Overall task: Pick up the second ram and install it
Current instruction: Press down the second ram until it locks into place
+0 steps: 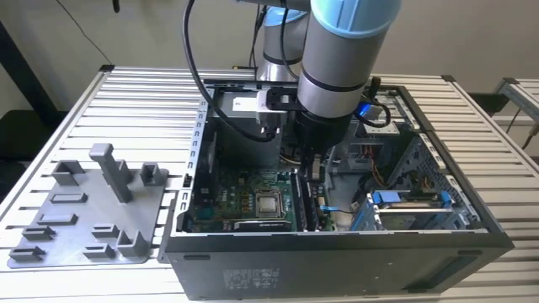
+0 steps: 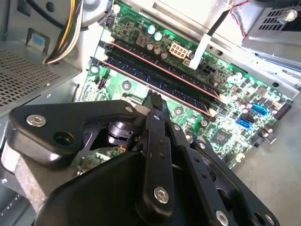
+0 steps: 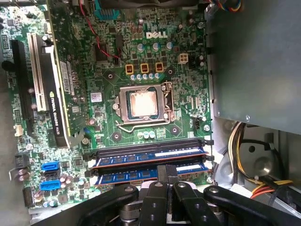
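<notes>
Inside case (image 1: 471, 208) | gripper (image 3: 167, 173) on second ram (image 3: 141, 176) | slot walls close

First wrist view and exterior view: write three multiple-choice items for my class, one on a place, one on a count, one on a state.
1. In the exterior view, where is the grey fixture tray?
A) on the table, at the exterior view's left of the computer case
B) inside the case
C) on top of the case

2. In the first wrist view, how many blue memory sticks lie beside the CPU socket?
A) one
B) two
C) four

3. How is the CPU socket?
A) under a fan cooler
B) uncovered
C) buried in cables

Key: 1 A, it lies outside the case wall. 2 B, the first stick and the second ram by the gripper. 3 B, the metal chip top shows.
</notes>
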### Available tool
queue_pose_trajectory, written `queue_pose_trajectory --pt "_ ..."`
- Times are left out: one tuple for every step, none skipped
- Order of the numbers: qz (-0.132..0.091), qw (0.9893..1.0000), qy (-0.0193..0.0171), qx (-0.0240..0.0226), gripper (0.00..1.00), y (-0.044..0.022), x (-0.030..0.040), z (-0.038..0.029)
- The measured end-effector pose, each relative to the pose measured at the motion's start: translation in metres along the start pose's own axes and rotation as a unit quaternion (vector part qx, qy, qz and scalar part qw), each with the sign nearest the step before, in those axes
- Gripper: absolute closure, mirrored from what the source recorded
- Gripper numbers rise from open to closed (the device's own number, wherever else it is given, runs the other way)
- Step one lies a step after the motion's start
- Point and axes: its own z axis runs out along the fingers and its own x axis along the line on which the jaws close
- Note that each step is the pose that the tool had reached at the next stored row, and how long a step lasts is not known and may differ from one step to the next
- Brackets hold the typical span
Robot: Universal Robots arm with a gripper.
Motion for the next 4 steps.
queue_pose_trajectory --pt "0.0 1.0 0.0001 0.0 0.89 0.0 0.0 -0.0001" --pt "0.0 1.0 0.0001 0.0 0.89 0.0 0.0 -0.0001" --pt "0.0 1.0 0.0 0.0 0.89 0.0 0.0 -0.0001" --pt "0.0 1.0 0.0001 0.0 0.89 0.0 0.0 -0.0002"
